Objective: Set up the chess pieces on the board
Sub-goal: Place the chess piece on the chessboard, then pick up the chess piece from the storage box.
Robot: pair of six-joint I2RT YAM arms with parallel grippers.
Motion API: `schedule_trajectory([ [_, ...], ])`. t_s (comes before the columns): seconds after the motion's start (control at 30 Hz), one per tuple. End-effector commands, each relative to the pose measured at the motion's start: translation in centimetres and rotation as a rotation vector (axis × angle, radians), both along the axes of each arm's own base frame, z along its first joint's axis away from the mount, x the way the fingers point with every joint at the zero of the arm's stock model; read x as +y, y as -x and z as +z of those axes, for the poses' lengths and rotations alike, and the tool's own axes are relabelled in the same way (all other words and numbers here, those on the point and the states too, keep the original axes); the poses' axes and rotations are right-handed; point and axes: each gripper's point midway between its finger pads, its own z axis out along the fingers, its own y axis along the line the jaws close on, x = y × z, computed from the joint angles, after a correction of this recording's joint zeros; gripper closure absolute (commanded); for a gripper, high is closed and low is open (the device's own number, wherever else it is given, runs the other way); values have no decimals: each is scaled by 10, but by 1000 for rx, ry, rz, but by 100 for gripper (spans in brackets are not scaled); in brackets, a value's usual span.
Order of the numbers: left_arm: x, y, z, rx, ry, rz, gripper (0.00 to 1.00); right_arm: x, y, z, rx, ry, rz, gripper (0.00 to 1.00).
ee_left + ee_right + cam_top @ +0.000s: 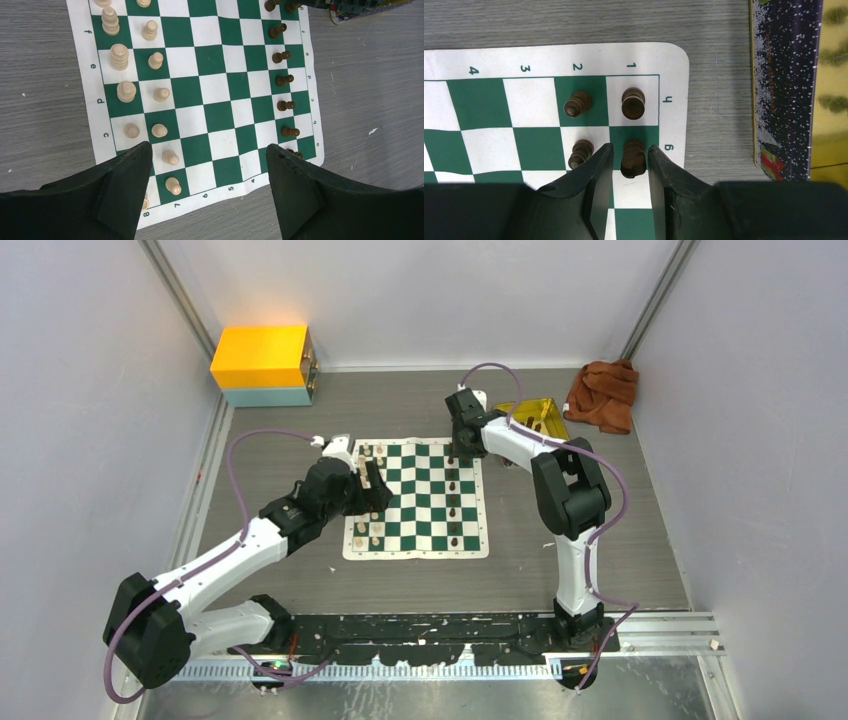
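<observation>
Nearest, the left gripper (207, 150) hovers over the near left part of the board (415, 552), its jaws spread wide and empty. The board is a flat green-and-white checked mat lying mid-table. Tiny cream pieces (120, 55) stand upright in two columns along its left edge. Dark pawns (283, 79) line the second column from its right edge, and the right edge squares seen from the left wrist are bare except for a dark piece on the topmost one. At the far right corner, the right gripper (630, 146) is lowered with its jaws narrow on either side of a dark piece (633, 160), perhaps a knight. That piece stands upright on the second edge square from the corner; whether the pads touch it cannot be told. A dark rook (633, 102) and a pawn (580, 154) stand just beside it, so the safest release is probably an even opening and a straight lift. Beyond lie a gold tray (535, 415), a rust cloth (603, 392) and a yellow box (262, 358).
</observation>
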Motion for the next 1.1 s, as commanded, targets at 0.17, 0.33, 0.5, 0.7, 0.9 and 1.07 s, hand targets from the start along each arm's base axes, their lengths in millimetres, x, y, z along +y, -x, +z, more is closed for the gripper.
schedule_trajectory([
  [0.17, -4, -6, 18, -59, 59, 6, 16, -2, -14, 58, -120, -13, 1, 62],
  [0.33, -5, -6, 19, -60, 61, 4, 16, -5, -12, 79, -150, -17, 1, 62],
  [0.5, -6, -6, 20, -60, 65, 2, 17, -7, -11, 101, -190, -26, -1, 62],
  [0.7, -6, -6, 21, -61, 68, 0, 17, -21, -13, 131, -256, -25, -38, 62],
  [0.9, -7, -7, 20, -58, 67, -1, 17, -58, -25, 150, -301, -34, -144, 62],
  [1.07, -8, -8, 19, -55, 65, -5, 18, -98, -37, 151, -310, -36, -243, 62],
])
